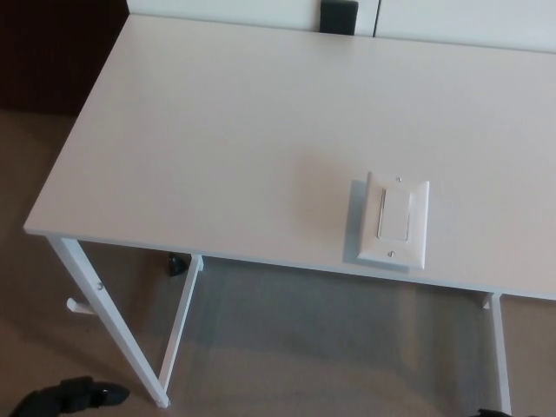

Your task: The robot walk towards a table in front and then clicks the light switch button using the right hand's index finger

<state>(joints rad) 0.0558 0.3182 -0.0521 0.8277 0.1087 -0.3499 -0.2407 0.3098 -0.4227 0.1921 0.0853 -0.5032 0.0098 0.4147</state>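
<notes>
Carpet [287, 347], beige and plain, fills the near part of our view, and at its near left corner we see the left hand [69, 398] as a black shape low beside the table's leg; we cannot tell whether its fingers are spread or curled. Just right of it, a white metal leg [109, 323] slants down to the floor, with a second leg close beside it and a small dark object [177, 264] on the floor under the table's near edge. Above these, the white table [217, 130] spreads across most of our view, its top bare on the left and middle. At the far edge, a dark block [339, 16] sits against a white wall. Toward the right, near the table's near edge, the light switch [394, 220] lies flat on the tabletop: a white plate with a tall rocker button in its middle. Nothing touches it or stands around it. At the near right corner only a dark sliver of the right hand [491, 413] shows, well apart from the switch; we cannot tell its state.
</notes>
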